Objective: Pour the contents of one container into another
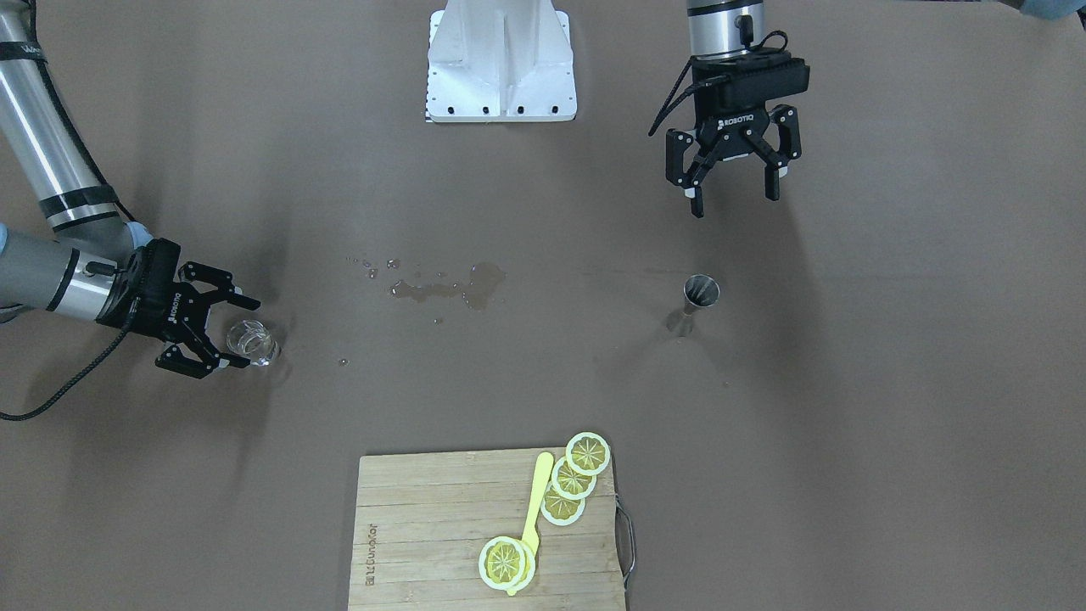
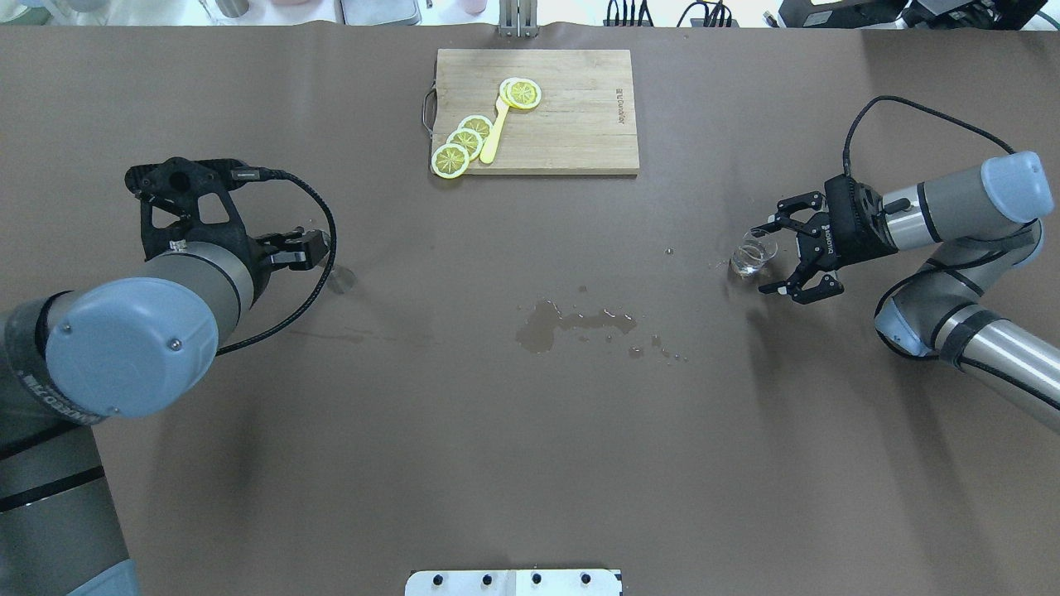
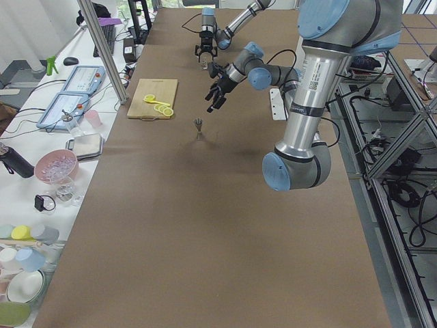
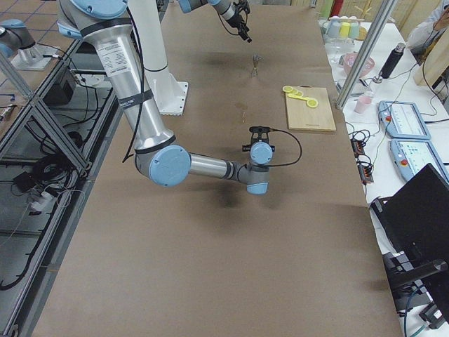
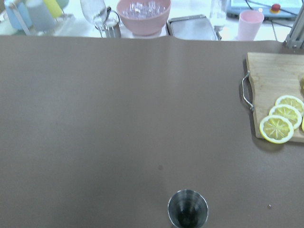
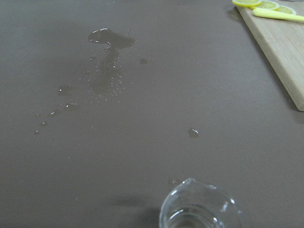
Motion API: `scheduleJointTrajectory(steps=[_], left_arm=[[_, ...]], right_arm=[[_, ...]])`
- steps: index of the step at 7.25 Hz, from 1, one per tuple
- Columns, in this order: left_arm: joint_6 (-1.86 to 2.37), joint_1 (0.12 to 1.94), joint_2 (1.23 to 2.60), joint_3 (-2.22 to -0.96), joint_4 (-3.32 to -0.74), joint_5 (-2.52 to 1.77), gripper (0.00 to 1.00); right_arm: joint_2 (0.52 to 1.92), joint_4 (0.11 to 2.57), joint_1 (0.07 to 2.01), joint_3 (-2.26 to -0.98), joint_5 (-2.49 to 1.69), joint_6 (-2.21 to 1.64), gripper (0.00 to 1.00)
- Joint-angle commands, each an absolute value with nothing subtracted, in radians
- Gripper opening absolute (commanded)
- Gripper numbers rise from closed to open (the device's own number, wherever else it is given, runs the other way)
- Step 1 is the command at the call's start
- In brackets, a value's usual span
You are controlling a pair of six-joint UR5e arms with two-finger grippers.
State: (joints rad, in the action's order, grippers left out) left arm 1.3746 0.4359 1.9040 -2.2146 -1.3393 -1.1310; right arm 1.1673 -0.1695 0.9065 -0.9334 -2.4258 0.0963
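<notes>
The small clear glass cup (image 1: 252, 343) stands upright on the brown table, also seen at the bottom of the right wrist view as the cup (image 6: 199, 211). My right gripper (image 1: 246, 333) is open at table level, its two fingers on either side of the cup without closing on it. The steel jigger (image 1: 698, 300) stands upright far across the table; the jigger's open mouth (image 5: 187, 209) shows in the left wrist view. My left gripper (image 1: 734, 201) hangs open and empty above the table, behind the jigger toward the robot's base.
A puddle with scattered drops (image 1: 450, 288) lies on the table between cup and jigger. A wooden cutting board (image 1: 424, 526) with lemon slices (image 1: 573, 479) and a yellow utensil (image 1: 534, 501) sits at the far edge. The white base plate (image 1: 501, 64) is at the robot's side.
</notes>
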Motion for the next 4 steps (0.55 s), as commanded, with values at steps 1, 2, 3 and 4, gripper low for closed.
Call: scheduleJointTrajectory(steps=[1,2,3,4], left_arm=[[1.531,0.385,1.914,-2.143,-1.353,-1.106,0.98],[1.699,0.356,1.914,-2.123,-1.383,-1.074,0.98],[1.715,0.297,1.925,-2.093,-1.385,-0.94,0.98],[1.72,0.254,1.925,-2.071,-1.384,-0.839,0.98]], right_arm=[[1.167,-0.172,0.902,-0.922,-2.422,0.097,0.93],[1.167,-0.172,0.896,-0.917,-2.418,0.097,0.93],[1.167,-0.172,0.893,-0.916,-2.411,0.097,0.93],[1.167,-0.172,0.89,-0.914,-2.407,0.095,0.93]])
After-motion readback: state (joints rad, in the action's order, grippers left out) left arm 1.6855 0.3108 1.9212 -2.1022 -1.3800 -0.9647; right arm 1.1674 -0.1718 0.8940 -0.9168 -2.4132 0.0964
